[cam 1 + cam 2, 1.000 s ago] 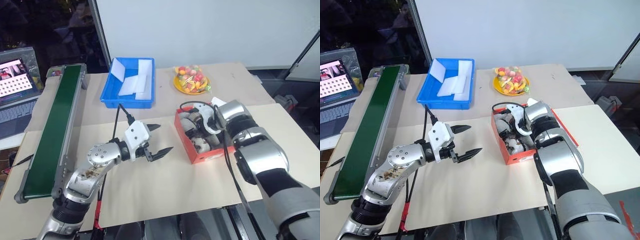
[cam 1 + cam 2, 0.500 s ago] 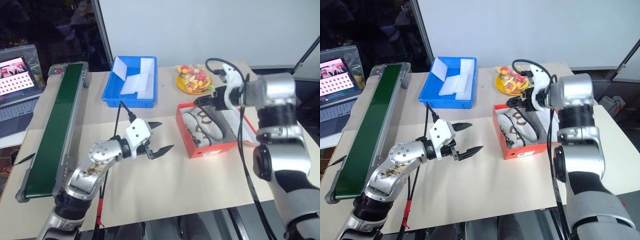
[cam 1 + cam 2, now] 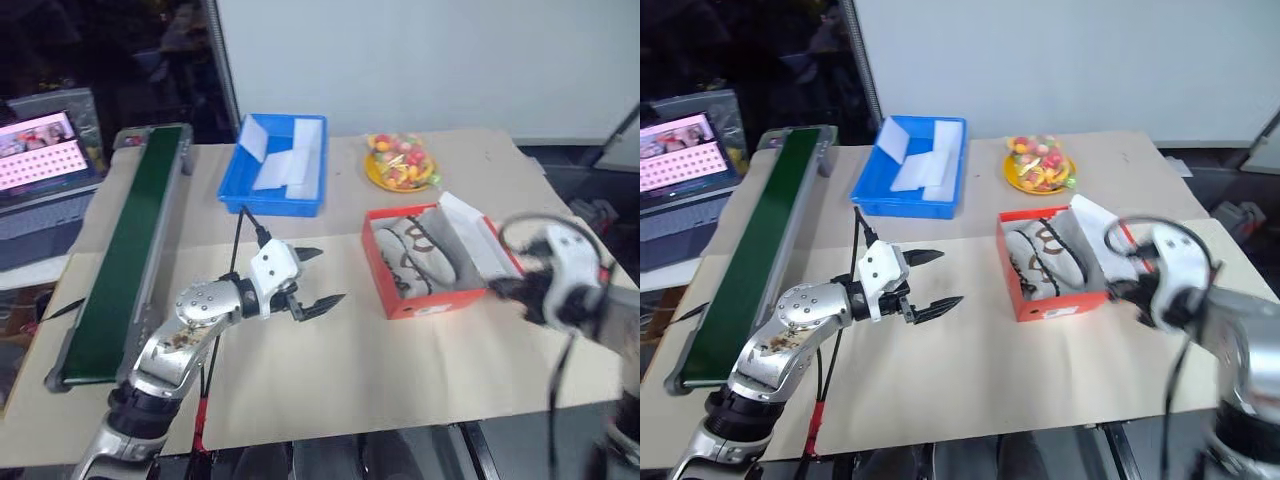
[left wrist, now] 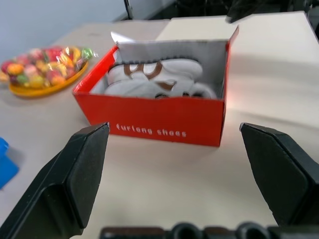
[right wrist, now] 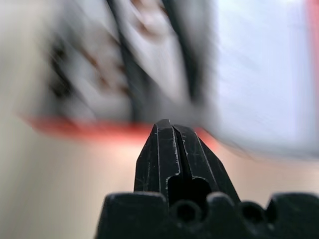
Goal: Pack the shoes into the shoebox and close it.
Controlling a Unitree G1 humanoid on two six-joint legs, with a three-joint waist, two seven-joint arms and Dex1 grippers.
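Note:
The red shoebox [image 3: 437, 301] stands open on the table right of centre, its white-lined lid [image 3: 468, 236] tilted up along the right side. Both white shoes [image 3: 422, 252] with dark brown laces lie inside it, also seen in the left wrist view as shoes [image 4: 149, 82] behind the shoebox's [image 4: 164, 122] red front wall. My left gripper [image 3: 331, 275] hovers open and empty to the left of the box, pointing at it. Blurred by motion, my right gripper [image 3: 503, 287] sits just right of the box's front corner. Its fingers [image 5: 168, 144] are pressed shut with nothing between them.
A blue bin [image 3: 241, 191] holding white pieces stands at the back, and a yellow plate of colourful sweets [image 3: 402, 165] lies behind the shoebox. A green conveyor belt [image 3: 125, 260] runs along the left side, with a laptop [image 3: 40, 140] beyond it.
My right gripper has come out of the shoebox, swung back to the right of it and shut. The left gripper has kept still. The camera view has shifted a little.

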